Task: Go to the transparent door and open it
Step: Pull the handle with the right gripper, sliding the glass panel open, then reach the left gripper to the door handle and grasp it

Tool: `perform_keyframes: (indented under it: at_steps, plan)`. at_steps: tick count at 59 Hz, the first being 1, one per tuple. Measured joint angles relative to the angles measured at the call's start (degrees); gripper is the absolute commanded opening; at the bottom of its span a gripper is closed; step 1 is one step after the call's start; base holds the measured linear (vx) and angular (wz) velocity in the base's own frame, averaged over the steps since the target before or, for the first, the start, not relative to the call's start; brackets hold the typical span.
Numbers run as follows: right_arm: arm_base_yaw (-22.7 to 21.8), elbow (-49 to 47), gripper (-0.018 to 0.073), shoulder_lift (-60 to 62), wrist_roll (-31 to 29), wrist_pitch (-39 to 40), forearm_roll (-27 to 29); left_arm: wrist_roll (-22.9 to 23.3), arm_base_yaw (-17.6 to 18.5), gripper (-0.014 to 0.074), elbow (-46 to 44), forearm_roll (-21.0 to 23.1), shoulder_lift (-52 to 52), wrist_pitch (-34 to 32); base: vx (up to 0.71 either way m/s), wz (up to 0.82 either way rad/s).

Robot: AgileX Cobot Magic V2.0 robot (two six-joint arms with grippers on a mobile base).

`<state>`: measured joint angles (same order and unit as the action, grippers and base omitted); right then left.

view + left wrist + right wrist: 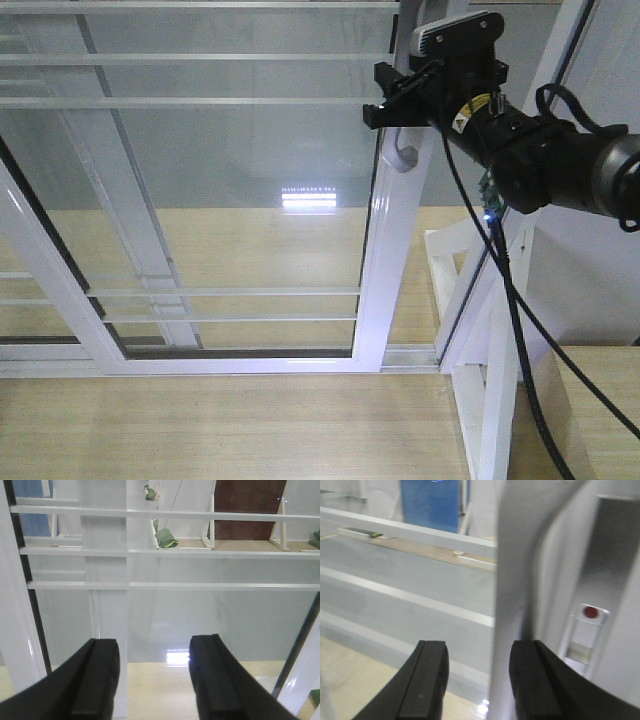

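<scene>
Hovering black right claw (477, 652): apart, beside curved silver-grey bar handle (405, 155)
Black left claw (155, 647): apart, faced clear white-framed glass door (225, 615)

transparent door handle (404, 158) mostly hidden behind right fingers (392, 96)

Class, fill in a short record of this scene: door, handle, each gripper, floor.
Door: tall clear glass panel in white metal frame, thin horizontal white bars
Handle: curved silver-grey bar on the frame's upright
Left gripper: open, empty, facing the glass
Right gripper: open, at the handle, not closed on it
Floor: light wooden boards
</scene>
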<state>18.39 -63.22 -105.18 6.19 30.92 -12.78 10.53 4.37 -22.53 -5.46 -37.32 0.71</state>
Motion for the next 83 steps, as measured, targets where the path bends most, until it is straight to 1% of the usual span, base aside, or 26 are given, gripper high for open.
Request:
perform_keyframes:
  at_steps: [4,8,14,20,26,31,35,37,42,49,53,59,62,65,69,73,75,78,83]
  plan:
    - [1.18,0.0,0.0358,0.0,0.0,0.02,-0.55,0.0,0.0,0.0452,0.0,0.0,0.0,0.0,0.0,0.0]
    - [1.46,0.0,0.0358,0.09,0.15,-0.47,-0.88,0.0,0.0,0.0452,0.0,0.0,0.0,0.0,0.0,0.0]
    - [1.46,0.11,0.0358,1.92,2.45,-5.28,-1.02,0.0,0.0,0.0452,0.0,0.06,0.0,0.0,0.0,0.0]
    - [1.46,0.1,0.0358,6.68,6.66,-14.56,-1.02,0.06,0.0,0.0452,0.0,0.1,0.0,-0.71,0.0,0.0]
    - [1.46,0.1,0.0358,12.95,8.49,-25.82,-1.02,0.06,0.0,0.0452,0.0,0.18,0.0,-3.2,0.0,0.0]
    - [1.46,0.1,0.0358,18.89,8.03,-38.59,-0.97,0.06,0.0,0.0452,0.0,0.18,0.0,-4.5,0.0,0.0]
    - [1.46,0.64,0.0358,22.68,5.78,-45.06,-0.97,0.06,0.0,0.0452,0.0,0.18,0.0,-4.52,0.0,0.0]
    - [1.46,1.65,0.0358,24.85,4.37,-46.91,-0.97,0.06,0.0,0.0452,0.0,0.12,0.0,-4.21,0.0,0.0]
    - [1.46,6.12,0.0358,30.97,1.89,-47.43,-0.8,0.06,0.0,0.0452,0.0,-0.01,-0.41,-2.77,0.0,0.0]
    - [1.46,15.13,0.0358,39.85,1.86,-44.52,-0.52,-0.09,0.74,0.0452,0.0,0.0,-2.34,-1.77,0.0,0.0]
    - [1.46,20.81,0.0358,44.97,2.61,-43.07,-0.01,-0.93,2.6,0.0452,0.0,0.0,-4.02,-1.77,0.0,0.0]
    - [1.46,29.45,0.0358,52.59,4.91,-42.25,0.6,-2.43,7.83,0.0452,0.0,0.0,-8.31,-3.04,0.0,0.0]
    - [1.46,32.96,0.0358,55.85,5.38,-42.13,0.72,-2.56,10.99,0.0452,0.0,0.0,-11.41,-6.03,0.0,0.0]
    - [1.46,35.1,0.0358,57.95,5.57,-42.08,0.72,-2.7,13.25,0.0452,0.0,0.0,-14.24,-9.61,0.0,0.0]
    - [1.46,37.34,0.0358,60.52,5.76,-42.08,0.72,-2.75,16.19,0.0452,0.0,-0.07,-19.12,-16.33,0.0,0.0]
    - [1.46,38.34,0.0358,62.68,5.83,-42.08,0.72,-2.76,18.13,0.0452,-0.31,-0.17,-23.96,-22.74,0.0,0.0]
    - [1.46,38.53,0.0358,63.67,5.83,-42.08,0.73,-2.76,18.75,0.0454,-0.91,-0.17,-26.56,-24.79,0.0,0.0]
    - [1.46,38.65,0.0358,64.69,5.85,-42.01,0.73,-2.76,19.44,0.0461,-2.62,-0.19,-30.87,-27.07,0.0,0.0]
    - [1.46,38.65,0.0358,65.66,5.9,-41.97,0.78,-2.76,20.26,0.0482,-7.23,-0.29,-38.05,-28.87,0.0,0.0]
